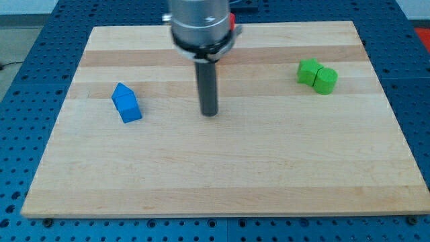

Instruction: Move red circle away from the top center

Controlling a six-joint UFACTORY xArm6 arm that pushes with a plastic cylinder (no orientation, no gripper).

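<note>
My tip (209, 113) is resting bare on the board (269, 168), touching nothing, below the mostly hidden red circle (233, 21), likely needing to get behind it.

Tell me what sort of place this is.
Probably a robotics lab bench: a wooden board on a blue perforated table, my tip on the board, and a few small blocks, such as the blue block.

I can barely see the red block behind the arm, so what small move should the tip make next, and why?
Probably bring my tip back toward the view's top. Only a sliver of the red block shows at the top edge, behind the arm's housing, and the tip sits below it, mid-board, apart from it. It likely must get beside or above the block before any push.
</note>
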